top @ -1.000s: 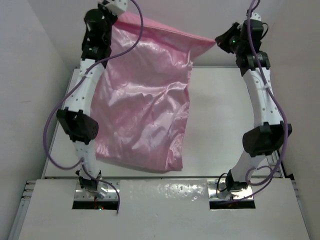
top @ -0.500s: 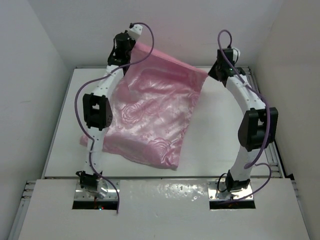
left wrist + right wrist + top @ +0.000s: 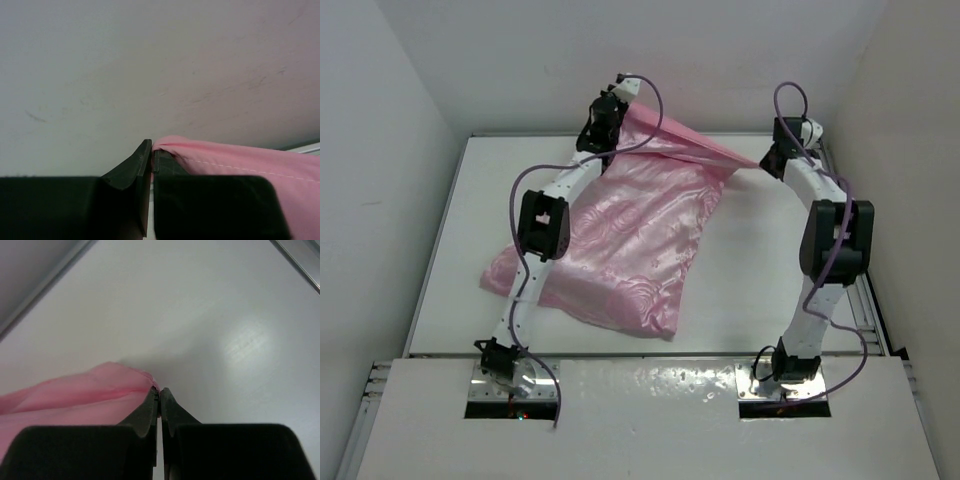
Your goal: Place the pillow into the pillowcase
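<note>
The pink satin pillowcase (image 3: pixel 620 240) lies flat on the white table (image 3: pixel 760 270), its far edge lifted and pulled taut between both arms. My left gripper (image 3: pixel 612 112) is shut on the far left corner. In the left wrist view the pink hem (image 3: pixel 235 160) runs off to the right of the pinching left gripper (image 3: pixel 151 152). My right gripper (image 3: pixel 769 163) is shut on the far right corner. The right wrist view shows the pink cloth (image 3: pixel 75 395) bunching left of the right gripper (image 3: pixel 159 390). The pillow is hidden from view.
White walls close in the table on the left, far and right sides. A metal rail (image 3: pixel 865 300) runs along the table's right edge. The arm bases (image 3: pixel 510 375) sit on the near shelf.
Both arms have dropped and reached toward the far wall. The pillowcase, hanging high a second ago, now lies on the table with only its far edge held up.
</note>
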Controlling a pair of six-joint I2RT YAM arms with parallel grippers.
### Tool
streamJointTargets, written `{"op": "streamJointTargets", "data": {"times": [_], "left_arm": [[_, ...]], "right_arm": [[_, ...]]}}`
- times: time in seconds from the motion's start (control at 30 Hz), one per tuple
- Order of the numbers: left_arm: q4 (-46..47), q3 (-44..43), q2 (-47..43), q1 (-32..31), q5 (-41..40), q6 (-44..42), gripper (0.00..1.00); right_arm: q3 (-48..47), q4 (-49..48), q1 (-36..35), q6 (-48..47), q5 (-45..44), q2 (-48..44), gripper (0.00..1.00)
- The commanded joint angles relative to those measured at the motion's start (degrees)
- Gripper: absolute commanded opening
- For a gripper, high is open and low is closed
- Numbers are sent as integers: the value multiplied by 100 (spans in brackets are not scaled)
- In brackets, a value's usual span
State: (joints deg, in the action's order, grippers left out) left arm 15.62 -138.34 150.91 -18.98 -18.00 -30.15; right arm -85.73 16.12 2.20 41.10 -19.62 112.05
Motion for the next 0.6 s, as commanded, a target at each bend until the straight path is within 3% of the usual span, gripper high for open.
{"op": "streamJointTargets", "data": {"times": [0.0, 0.17, 0.23, 0.27, 0.3, 0.33, 0.37, 0.43, 0.5, 0.57], "left_arm": [[1013, -245, 69, 290, -906, -43, 0], [1381, -509, 298, 606, -969, -280, 0], [1488, -562, 421, 755, -872, -412, 0], [1532, -588, 517, 808, -759, -526, 0], [1532, -588, 579, 878, -618, -579, 7], [1454, -571, 623, 896, -469, -762, 22], [1427, -571, 737, 905, -294, -834, 60], [1296, -571, 826, 914, -248, -1018, 99], [1190, -571, 835, 923, -361, -1063, 100], [1032, -475, 634, 940, -554, -993, 100]], "right_arm": [[-715, -144, 211, 125, -604, 649, 0], [-1619, -715, 255, 653, -578, 1292, 0], [-1998, -690, 229, 706, -692, 1782, 4], [-2478, -611, 220, 732, -701, 1977, 13], [-2753, -375, 237, 759, -693, 2161, 23], [-3234, -277, 263, 742, -571, 2529, 35], [-3404, -215, 281, 698, -465, 2672, 55], [-3721, -171, 343, 548, -176, 2926, 75], [-3714, -118, 378, 417, 203, 2911, 96], [-3425, -135, 361, 294, 474, 2648, 99]]}}
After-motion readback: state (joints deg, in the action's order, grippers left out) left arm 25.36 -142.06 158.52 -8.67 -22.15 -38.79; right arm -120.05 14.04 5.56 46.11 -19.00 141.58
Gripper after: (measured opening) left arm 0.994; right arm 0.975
